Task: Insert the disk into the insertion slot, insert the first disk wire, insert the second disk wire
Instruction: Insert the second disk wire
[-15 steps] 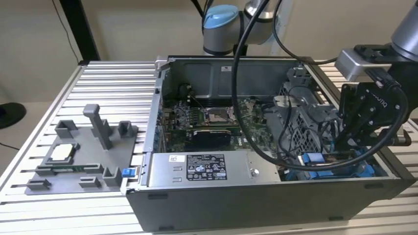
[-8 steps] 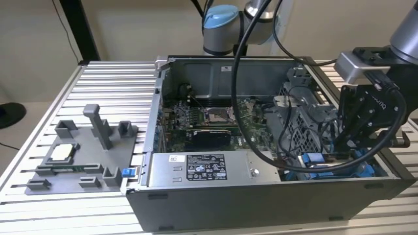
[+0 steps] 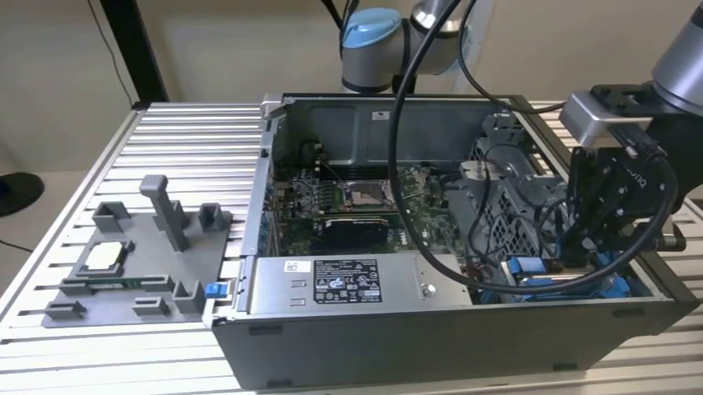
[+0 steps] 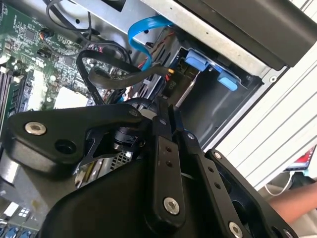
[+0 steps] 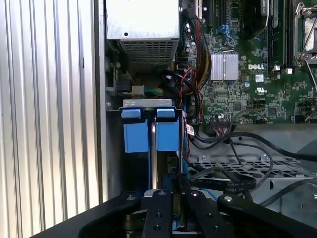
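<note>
The gripper (image 5: 174, 183) is seen lowered into the case corner, its jaws nearly closed; what is pinched cannot be told. The disk (image 5: 151, 130) is judged already seated in the insertion slot (image 5: 115, 148). A wire step is judged underway, so precise connector alignment is called for.

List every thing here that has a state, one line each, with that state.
computer case: side open, interior exposed.
insertion slot: occupied, the disk standing in it.
disk: on edge in the slot, blue carrier tabs showing.
gripper: down inside the case at the disk's edge, fingers close together.
flat blue cable: looped loose above the bay.
grey fixture tray: on the table beside the case.
</note>
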You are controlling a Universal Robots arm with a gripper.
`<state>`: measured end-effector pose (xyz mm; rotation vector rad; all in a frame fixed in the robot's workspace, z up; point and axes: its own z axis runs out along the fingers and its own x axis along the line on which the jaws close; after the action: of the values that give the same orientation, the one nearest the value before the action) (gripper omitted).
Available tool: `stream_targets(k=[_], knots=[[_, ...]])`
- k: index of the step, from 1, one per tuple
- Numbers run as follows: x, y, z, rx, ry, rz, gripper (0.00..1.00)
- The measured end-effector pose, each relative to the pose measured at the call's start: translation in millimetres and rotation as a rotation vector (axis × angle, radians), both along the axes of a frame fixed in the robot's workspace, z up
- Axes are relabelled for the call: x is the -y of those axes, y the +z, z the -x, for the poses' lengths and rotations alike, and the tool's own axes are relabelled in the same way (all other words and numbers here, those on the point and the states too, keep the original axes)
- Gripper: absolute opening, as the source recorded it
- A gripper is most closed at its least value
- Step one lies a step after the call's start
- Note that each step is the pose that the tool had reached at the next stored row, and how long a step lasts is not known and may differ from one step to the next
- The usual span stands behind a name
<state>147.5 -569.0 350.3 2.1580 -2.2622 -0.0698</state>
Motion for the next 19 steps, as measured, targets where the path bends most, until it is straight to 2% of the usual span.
stream_targets(k=[6, 9, 19], knots=[[-0.2, -2.1, 0.0, 0.0024, 0.000, -0.0005, 0.00], [-0.2, -2.4, 0.0, 0.0063, 0.000, -0.0009, 0.00], [-0.1, -3.0, 7.1, 0.0281, 0.000, -0.0017, 0.00]])
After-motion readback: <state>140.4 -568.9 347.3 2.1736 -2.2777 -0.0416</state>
